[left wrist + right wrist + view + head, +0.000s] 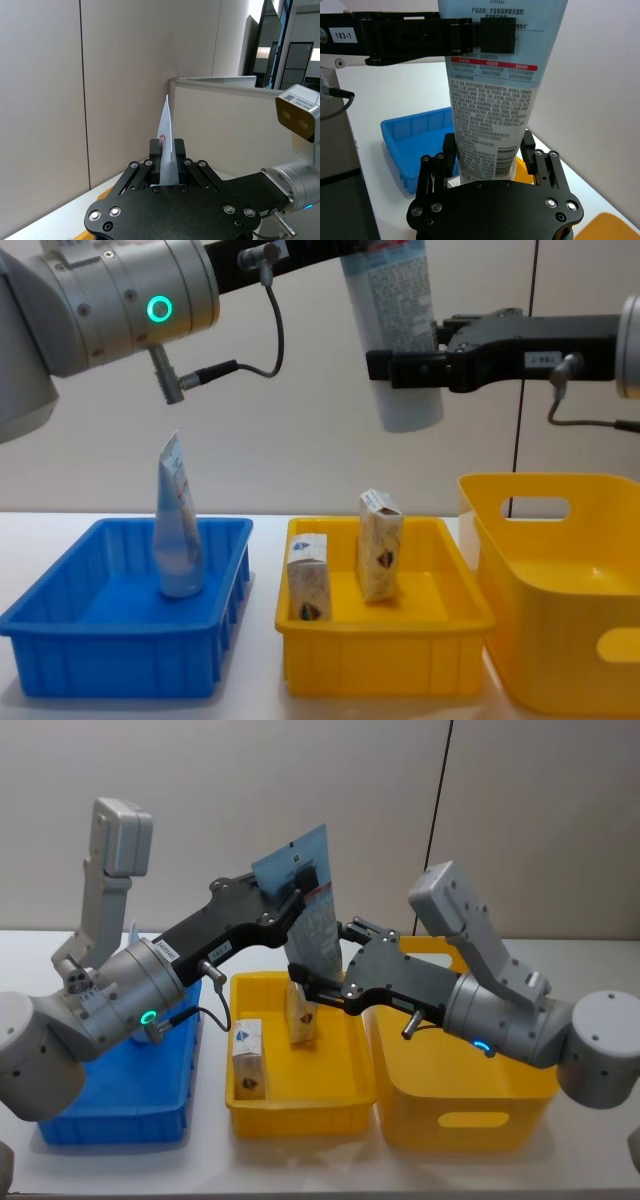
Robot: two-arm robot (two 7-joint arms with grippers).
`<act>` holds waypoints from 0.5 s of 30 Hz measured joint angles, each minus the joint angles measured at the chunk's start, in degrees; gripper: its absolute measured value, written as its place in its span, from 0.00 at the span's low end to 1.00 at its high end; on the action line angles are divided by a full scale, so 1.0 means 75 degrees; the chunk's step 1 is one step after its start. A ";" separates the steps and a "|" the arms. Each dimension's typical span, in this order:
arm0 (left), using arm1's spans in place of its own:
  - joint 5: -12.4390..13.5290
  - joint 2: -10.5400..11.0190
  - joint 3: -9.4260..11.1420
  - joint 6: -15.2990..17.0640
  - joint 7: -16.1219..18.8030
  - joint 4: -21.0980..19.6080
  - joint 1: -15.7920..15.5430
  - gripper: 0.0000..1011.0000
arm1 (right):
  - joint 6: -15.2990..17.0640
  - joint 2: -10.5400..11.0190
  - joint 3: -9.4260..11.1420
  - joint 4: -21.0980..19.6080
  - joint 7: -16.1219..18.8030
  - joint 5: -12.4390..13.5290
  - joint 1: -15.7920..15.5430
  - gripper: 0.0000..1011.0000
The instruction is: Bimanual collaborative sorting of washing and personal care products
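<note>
Left hand (pixel 303 883): I have it up high over the middle of the bench (pixel 300 1175), pinched narrow on the flat crimped end of the printed tube (pixel 318 935).

Right hand (pixel 489 150): It reaches in from the right, lower down on the same tube. Its fingers (pixel 449 150) are closing from both sides of the round body, near the cap end, but do not hold the tube yet.

Printed tube: It is in the air between my two hands, close to upright, crimp up and cap end down. It hangs above the tray (pixel 380 660), clear of everything in it.

Small tube (pixel 175 530): It stands cap down inside the blue bin (pixel 60 640), toward the side nearer the tray. No hand is on it.

Cartons (pixel 249 1058): Both stand in the tray, apart from each other. One is near the front left corner and the other is farther back, toward the middle. The dark emblems face me.

Blue bin: On the bench at my left, just beside the tray.

Tray: Yellow and shallow, in the middle.

Deep bin (pixel 560 640): Yellow, at my right, right next to the tray. My right arm passes above it.
</note>
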 joint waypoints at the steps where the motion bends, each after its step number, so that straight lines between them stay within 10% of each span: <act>1: 0.0000 0.0000 0.0000 0.0000 0.0000 0.0000 0.0000 0.14 | 0.0011 -0.0005 -0.0011 0.0010 0.0002 0.0000 0.0016 0.75; 15: 0.0000 0.0000 -0.0001 0.0000 0.0003 0.0000 0.0000 0.14 | 0.0132 -0.0046 -0.0185 0.0127 -0.0007 0.0013 0.0220 0.43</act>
